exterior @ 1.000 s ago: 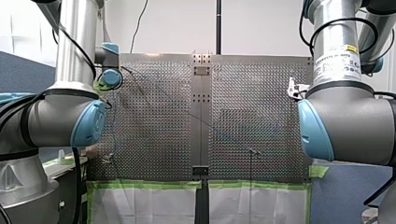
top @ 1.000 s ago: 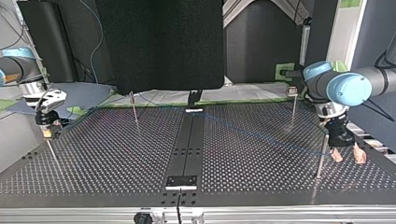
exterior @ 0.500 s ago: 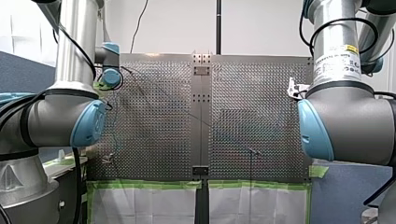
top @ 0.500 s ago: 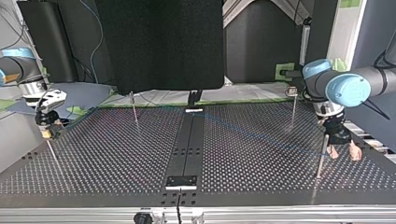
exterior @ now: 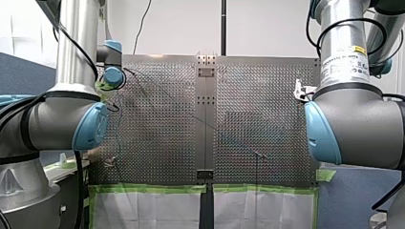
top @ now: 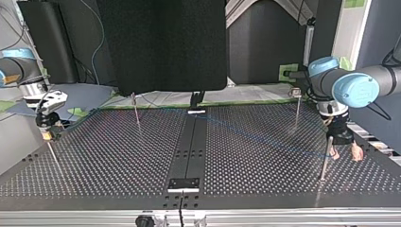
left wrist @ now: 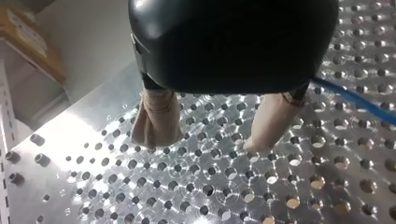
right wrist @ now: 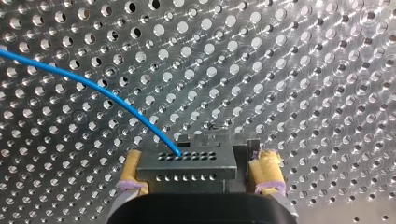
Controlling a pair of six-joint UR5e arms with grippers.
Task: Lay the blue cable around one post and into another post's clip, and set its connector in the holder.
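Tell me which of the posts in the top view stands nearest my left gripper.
The post nearest the camera at the top view's right, right beside my left gripper. The clip-topped post behind it and the rest stand farther off.

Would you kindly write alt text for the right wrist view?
My right gripper holds a grey connector between its padded fingers, facing the perforated table. A thin blue cable curves away from the connector's face.

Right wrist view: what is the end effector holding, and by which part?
The grey connector, by its two short ends; the blue cable is ungripped.
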